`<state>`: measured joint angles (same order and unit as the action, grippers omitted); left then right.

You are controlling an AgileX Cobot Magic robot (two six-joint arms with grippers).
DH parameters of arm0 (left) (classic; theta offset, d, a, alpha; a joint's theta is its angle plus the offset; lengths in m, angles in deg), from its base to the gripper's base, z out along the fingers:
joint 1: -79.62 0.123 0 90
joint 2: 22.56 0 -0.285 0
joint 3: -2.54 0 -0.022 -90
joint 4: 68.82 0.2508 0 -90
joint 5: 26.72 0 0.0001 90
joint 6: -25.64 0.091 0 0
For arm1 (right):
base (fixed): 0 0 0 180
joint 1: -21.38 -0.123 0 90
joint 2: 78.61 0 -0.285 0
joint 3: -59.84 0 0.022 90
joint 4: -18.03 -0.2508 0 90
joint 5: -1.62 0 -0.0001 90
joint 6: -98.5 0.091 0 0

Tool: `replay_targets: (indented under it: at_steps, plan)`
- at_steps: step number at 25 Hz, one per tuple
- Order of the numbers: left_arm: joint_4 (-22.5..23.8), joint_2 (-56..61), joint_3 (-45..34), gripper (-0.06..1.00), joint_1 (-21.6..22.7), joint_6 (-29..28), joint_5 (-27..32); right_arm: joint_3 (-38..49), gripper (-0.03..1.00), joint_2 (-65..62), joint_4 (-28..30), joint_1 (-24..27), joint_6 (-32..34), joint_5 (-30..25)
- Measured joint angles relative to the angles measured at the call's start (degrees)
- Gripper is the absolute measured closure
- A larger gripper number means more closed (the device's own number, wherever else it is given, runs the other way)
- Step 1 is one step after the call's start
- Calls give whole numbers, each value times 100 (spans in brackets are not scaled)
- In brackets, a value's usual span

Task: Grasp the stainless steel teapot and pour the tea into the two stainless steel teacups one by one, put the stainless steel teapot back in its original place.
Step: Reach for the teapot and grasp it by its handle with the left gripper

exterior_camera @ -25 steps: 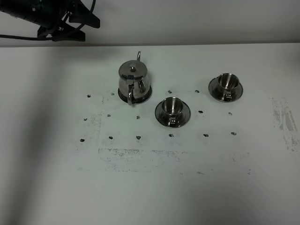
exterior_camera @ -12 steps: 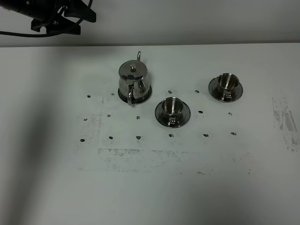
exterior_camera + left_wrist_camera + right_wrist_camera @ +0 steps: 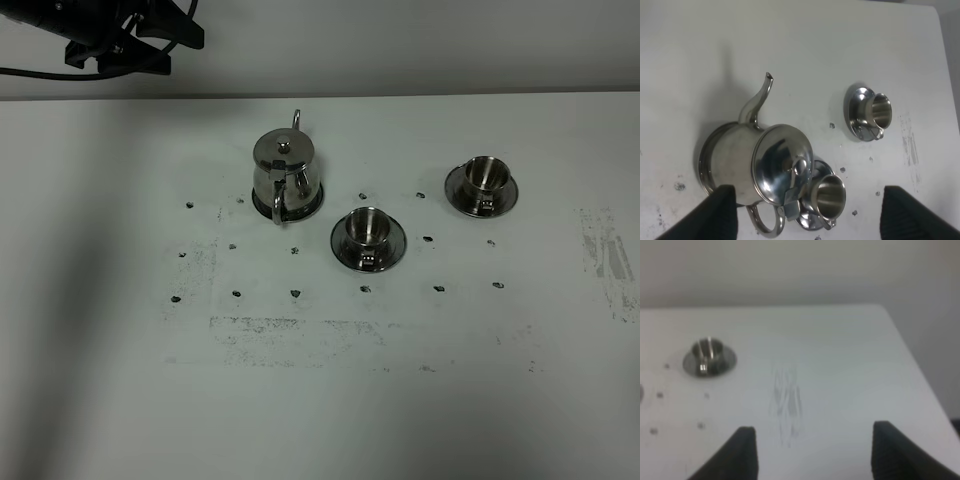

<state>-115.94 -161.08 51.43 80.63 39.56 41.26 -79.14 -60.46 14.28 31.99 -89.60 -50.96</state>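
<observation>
Left hand [image 3: 186,55] has drawn back up-left (arm [image 3: 60,20] cut off at edge).

The bench [image 3: 100,350] is white, with rows of small dark dots [image 3: 295,292] and a grey scuffed patch [image 3: 290,335] in the lower middle of the frame. The teapot [image 3: 286,180], the middle teacup [image 3: 369,230] and the right teacup [image 3: 484,178] are shiny silver with dark reflections. The left hand [image 3: 186,54], upper left, is black.

Steel teapot [image 3: 285,170] upright on coaster dish [image 3: 316,205] on the worktop [image 3: 320,400], near teacup [image 3: 368,232] on its saucer just beside it, far teacup [image 3: 483,180] further right, left gripper [image 3: 186,54] well apart at back-left.
</observation>
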Motion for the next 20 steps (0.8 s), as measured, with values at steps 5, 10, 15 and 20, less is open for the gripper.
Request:
replay_targets:
  at_steps: [5, 10, 15, 20]
  plan:
    - [0, 0, 0, 36, 0, 0, 0, 485, 46, -269, 15, -112, 25, -160]
    - [0, 0, 0, 36, 0, 0, 0, 650, 46, -590, 15, -119, 79, -434]
    - [0, 0, 0, 36, 0, 0, 0, 669, 46, -683, 21, -119, 80, -695]
    - [0, 0, 0, 36, 0, 0, 0, 711, 46, -752, 21, -119, 80, -844]
